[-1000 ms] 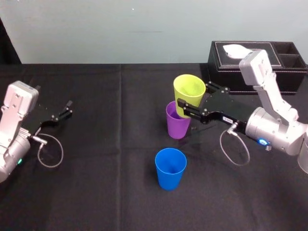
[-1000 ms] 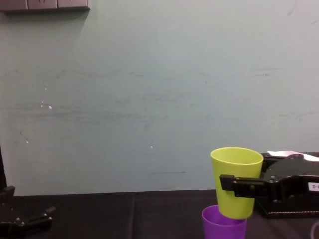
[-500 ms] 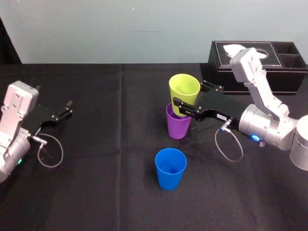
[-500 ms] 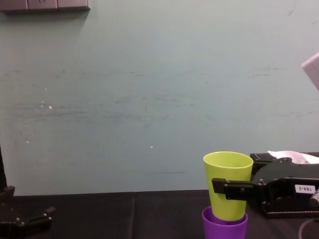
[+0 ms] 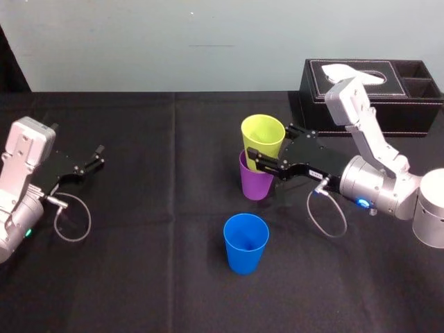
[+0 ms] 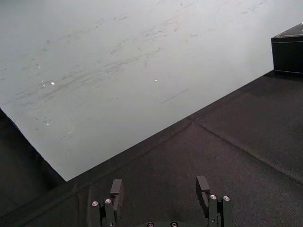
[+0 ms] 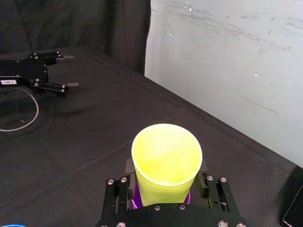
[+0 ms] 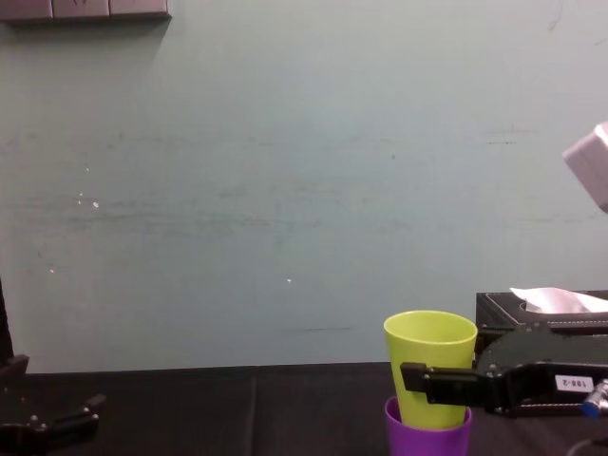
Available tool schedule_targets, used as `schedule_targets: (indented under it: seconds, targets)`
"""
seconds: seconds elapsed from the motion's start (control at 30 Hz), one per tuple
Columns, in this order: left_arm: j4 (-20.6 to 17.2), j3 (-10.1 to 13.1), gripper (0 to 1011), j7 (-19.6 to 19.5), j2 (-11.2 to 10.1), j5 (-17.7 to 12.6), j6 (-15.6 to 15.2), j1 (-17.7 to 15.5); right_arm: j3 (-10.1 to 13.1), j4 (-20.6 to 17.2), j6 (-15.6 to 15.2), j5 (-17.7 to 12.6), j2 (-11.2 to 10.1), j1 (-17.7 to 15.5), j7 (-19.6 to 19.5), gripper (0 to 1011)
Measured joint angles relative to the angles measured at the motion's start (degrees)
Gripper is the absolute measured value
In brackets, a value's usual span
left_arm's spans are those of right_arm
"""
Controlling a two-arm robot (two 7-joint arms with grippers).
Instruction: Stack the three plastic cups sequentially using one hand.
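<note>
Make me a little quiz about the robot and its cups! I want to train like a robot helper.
1. Fill in the gap: the yellow-green cup sits partly inside the ____ cup.
2. True or false: the blue cup stands alone on the table, apart from the other two.
3. Which gripper holds the yellow-green cup? A: the left one. B: the right one. C: neither.

Key
1. The purple cup.
2. True.
3. B: the right gripper is closed on it, one finger on each side.
</note>
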State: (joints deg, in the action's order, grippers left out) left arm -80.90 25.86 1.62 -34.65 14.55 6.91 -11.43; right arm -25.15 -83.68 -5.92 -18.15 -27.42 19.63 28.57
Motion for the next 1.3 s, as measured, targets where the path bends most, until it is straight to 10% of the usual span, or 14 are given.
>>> schedule_targets:
  seconds: [0.67, 1.0, 1.3]
  targets:
    - [0.0, 0.0, 1011, 0.0, 0.0, 0.0, 0.0, 0.0, -0.1, 0.7, 0.3, 0.0, 0.0, -0.1, 0.4, 732]
    - [0.0, 0.0, 1011, 0.0, 0.0, 0.0, 0.0, 0.0, -0.1, 0.6, 0.3, 0.0, 0.0, -0.1, 0.4, 982]
    - [0.0, 0.0, 1011, 0.0, 0.0, 0.0, 0.0, 0.0, 0.0, 0.6, 0.3, -0.1, 0.0, -0.1, 0.4, 1003]
